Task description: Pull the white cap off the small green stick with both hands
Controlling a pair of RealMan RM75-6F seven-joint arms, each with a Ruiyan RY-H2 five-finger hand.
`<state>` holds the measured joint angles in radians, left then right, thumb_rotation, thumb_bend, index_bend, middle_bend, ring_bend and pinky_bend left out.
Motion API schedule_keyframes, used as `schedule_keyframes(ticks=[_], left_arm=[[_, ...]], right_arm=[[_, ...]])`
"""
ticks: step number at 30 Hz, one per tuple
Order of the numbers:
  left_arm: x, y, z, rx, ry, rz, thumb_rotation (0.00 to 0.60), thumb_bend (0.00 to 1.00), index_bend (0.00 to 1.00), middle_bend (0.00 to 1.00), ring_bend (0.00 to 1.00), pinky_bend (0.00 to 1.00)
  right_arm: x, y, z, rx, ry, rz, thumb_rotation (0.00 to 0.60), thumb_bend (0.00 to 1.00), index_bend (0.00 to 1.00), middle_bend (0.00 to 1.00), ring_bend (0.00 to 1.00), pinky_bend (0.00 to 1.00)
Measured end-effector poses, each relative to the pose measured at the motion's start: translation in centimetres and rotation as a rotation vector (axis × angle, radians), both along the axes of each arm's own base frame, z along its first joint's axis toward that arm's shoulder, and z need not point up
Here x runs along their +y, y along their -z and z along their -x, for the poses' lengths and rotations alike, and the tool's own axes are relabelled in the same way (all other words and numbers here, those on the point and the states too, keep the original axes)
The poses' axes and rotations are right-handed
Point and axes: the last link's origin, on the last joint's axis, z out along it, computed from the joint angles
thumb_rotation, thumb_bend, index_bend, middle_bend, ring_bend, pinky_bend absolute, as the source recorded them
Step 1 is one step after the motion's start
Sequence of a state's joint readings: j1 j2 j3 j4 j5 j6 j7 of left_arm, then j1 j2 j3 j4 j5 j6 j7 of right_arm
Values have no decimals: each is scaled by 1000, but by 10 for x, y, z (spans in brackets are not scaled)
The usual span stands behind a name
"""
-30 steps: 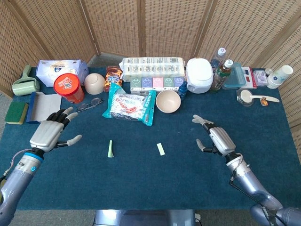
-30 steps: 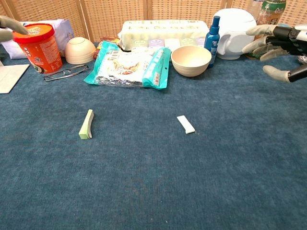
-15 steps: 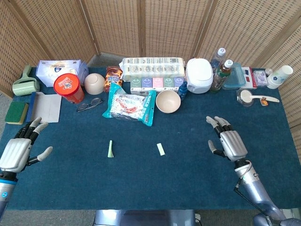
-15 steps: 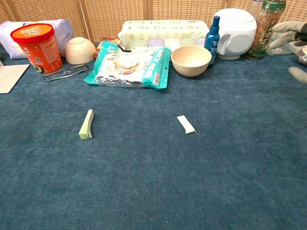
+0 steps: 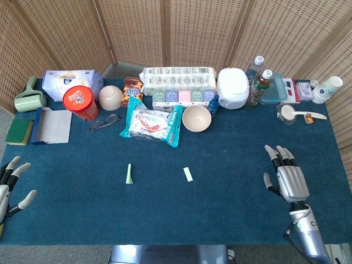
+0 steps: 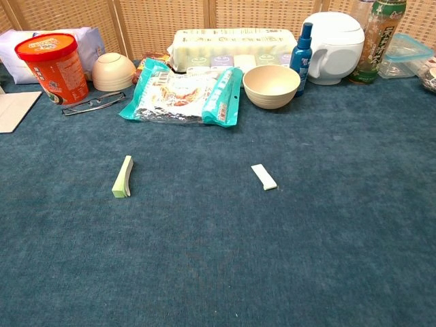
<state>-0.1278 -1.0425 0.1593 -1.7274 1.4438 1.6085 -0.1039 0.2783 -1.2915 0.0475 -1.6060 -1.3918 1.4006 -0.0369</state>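
Note:
The small green stick (image 5: pixel 128 174) (image 6: pixel 123 176) lies flat on the blue cloth, left of centre. Its white cap (image 5: pixel 188 174) (image 6: pixel 263 177) lies apart from it, to the right, also flat. My left hand (image 5: pixel 7 187) hovers at the far left edge of the table, fingers spread, holding nothing. Near the table's right front stands my right hand (image 5: pixel 286 177), fingers apart and empty. Neither hand appears in the chest view.
Behind the stick lie a snack bag (image 5: pixel 151 124), a beige bowl (image 5: pixel 196 118), glasses (image 5: pixel 103 121) and a red tub (image 5: pixel 80 102). Boxes, bottles and a white cooker (image 5: pixel 232 87) line the back edge. A sponge (image 5: pixel 18 131) sits far left.
Both hands have drawn back and outward toward the table's front corners, leaving the chest view. The stick and the cap have not moved.

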Motion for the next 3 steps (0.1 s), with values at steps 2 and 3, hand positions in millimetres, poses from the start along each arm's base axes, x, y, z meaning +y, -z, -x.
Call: schedule_keyframes(ticks=[2, 3], left_arm=[[-3, 2, 2, -10, -1, 1, 0, 135, 135, 0, 0, 104], [-4, 2, 2, -13, 0, 1, 0, 135, 135, 0, 0, 104]], right_arm=[[3, -2, 2, -5, 9, 7, 600, 524, 22, 167, 30, 55], [4, -3, 3, -6, 10, 11, 600, 525, 23, 165, 29, 55]])
